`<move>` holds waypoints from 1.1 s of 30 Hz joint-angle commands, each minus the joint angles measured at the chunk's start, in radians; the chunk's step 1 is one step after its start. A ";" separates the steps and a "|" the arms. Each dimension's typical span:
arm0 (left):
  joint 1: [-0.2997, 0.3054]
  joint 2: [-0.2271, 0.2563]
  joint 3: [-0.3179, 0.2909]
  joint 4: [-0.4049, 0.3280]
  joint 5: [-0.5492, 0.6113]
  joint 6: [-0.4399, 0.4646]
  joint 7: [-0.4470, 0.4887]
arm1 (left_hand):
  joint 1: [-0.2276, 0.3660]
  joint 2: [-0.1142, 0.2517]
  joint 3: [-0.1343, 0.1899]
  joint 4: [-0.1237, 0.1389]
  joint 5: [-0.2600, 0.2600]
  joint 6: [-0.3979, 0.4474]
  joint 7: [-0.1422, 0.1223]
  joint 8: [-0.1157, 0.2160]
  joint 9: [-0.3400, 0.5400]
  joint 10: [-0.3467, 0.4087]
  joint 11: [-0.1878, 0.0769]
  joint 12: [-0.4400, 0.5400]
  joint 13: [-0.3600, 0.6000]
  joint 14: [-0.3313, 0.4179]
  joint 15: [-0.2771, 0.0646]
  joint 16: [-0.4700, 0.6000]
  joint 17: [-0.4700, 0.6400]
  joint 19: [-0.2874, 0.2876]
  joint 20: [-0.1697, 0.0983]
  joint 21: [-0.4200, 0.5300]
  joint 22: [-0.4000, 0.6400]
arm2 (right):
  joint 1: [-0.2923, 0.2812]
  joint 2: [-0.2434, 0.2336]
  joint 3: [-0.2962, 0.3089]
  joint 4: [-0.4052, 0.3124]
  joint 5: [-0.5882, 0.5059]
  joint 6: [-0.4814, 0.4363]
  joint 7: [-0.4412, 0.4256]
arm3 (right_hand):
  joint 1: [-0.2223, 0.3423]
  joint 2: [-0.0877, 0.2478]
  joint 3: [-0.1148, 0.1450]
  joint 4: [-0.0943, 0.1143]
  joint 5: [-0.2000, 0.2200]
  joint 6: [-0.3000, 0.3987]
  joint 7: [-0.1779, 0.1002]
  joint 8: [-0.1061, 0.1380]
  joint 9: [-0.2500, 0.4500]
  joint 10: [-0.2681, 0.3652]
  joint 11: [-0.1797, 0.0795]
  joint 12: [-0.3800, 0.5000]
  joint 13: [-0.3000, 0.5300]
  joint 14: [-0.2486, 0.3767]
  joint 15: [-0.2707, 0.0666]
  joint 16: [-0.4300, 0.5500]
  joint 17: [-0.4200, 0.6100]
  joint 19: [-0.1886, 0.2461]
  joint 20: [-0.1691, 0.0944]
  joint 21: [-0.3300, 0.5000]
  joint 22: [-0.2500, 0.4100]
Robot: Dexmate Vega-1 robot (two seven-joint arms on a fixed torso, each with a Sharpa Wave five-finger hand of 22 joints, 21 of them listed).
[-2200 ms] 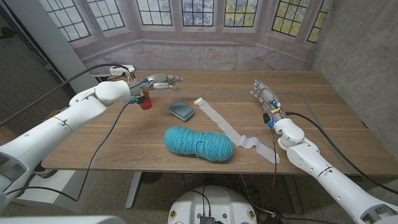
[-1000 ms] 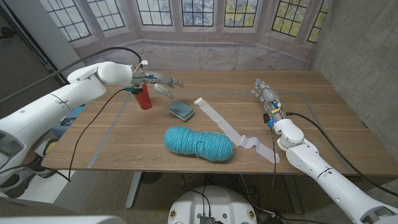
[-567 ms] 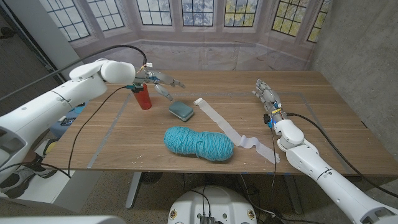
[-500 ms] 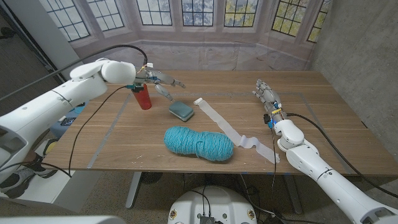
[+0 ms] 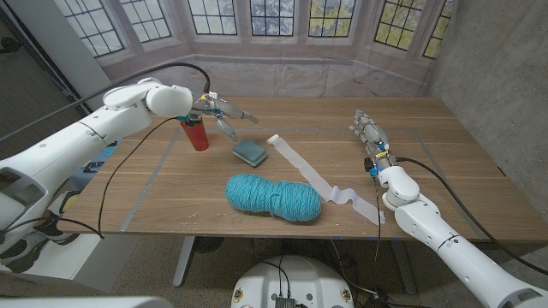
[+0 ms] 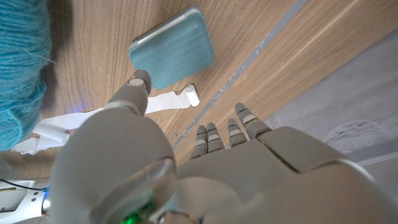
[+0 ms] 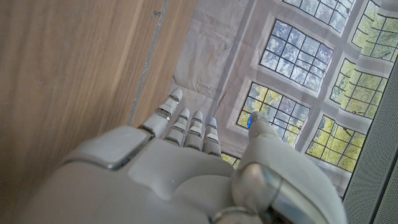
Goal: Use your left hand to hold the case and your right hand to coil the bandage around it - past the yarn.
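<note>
Just below the left hand's fingers (image 5: 228, 125), case (image 5: 249, 152).

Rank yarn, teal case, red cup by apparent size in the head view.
1. yarn, clearly largest.
2. teal case and red cup look about alike; the cup stands upright, the case lies flat, and both sit farther from the camera than the yarn, so no firm order between them.

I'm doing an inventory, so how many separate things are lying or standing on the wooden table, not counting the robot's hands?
4: a red cup upright at far left, a teal case beside it, a white bandage strip unrolled toward the right, teal yarn nearest.
</note>
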 commanded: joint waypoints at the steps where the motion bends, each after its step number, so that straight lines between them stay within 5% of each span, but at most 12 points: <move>1: -0.008 -0.013 0.017 0.027 0.101 -0.045 0.017 | 0.004 -0.014 -0.007 -0.002 0.000 -0.008 0.004 -0.001 0.001 -0.003 0.007 0.006 0.005 -0.005 0.005 0.004 0.002 -0.006 0.003 0.001 0.002 | -0.014 0.001 0.006 -0.011 -0.004 0.000 -0.017 | 0.012 -0.001 0.004 -0.008 0.006 0.003 0.008 -0.002 0.005 -0.002 0.005 0.000 0.003 0.006 -0.015 0.007 0.002 0.012 -0.054 0.007 0.004; 33: -0.061 -0.079 0.089 0.160 0.219 -0.096 0.071 | 0.015 -0.020 -0.016 0.002 0.003 0.014 0.019 0.015 0.005 0.010 0.015 0.029 0.017 -0.001 0.017 0.009 0.004 -0.009 0.008 0.004 0.004 | -0.001 0.026 0.001 0.037 -0.001 0.012 -0.023 | 0.012 -0.001 0.006 -0.012 0.007 0.002 0.008 -0.002 0.005 -0.003 0.004 0.001 0.004 0.005 -0.015 0.007 0.001 0.011 -0.053 0.006 0.004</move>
